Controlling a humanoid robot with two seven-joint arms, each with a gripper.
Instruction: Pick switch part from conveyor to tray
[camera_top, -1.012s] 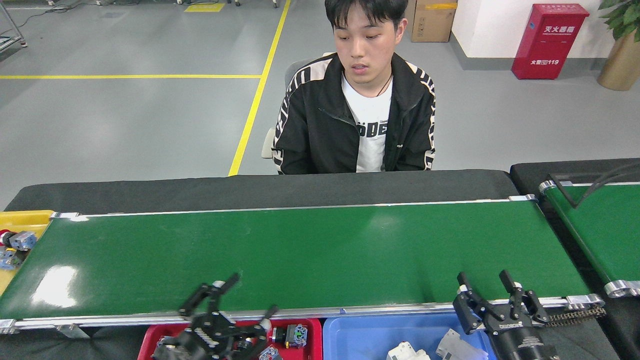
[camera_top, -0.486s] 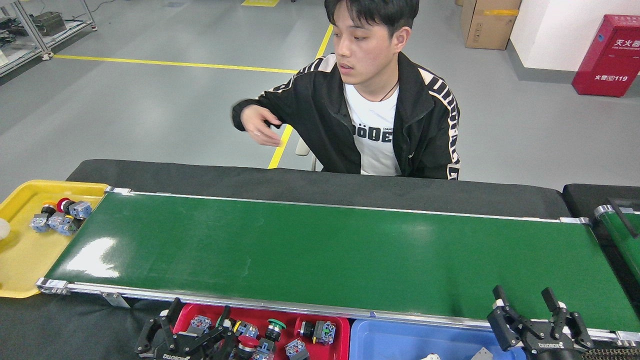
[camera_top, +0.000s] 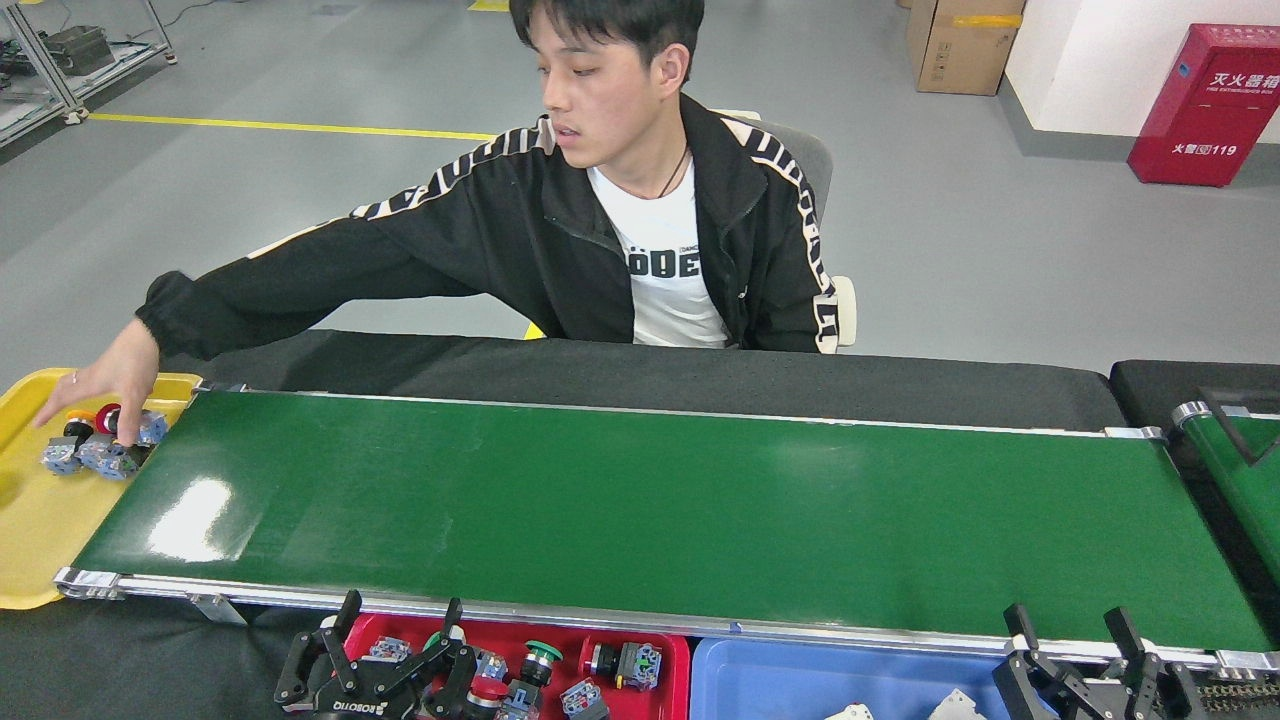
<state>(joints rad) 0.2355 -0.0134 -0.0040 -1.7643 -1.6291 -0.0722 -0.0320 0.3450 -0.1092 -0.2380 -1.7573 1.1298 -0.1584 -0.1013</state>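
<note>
Across the last half second the person's hand has reached out to the yellow tray, fingers now spread over the switch parts clustered at its belt-side edge; you see the conveyor lying bare; your left gripper hangs over the red bin near more switch parts, fingers parted and holding nothing; your right gripper sits low at the near rail beside the blue bin, fingers likewise apart.
</note>
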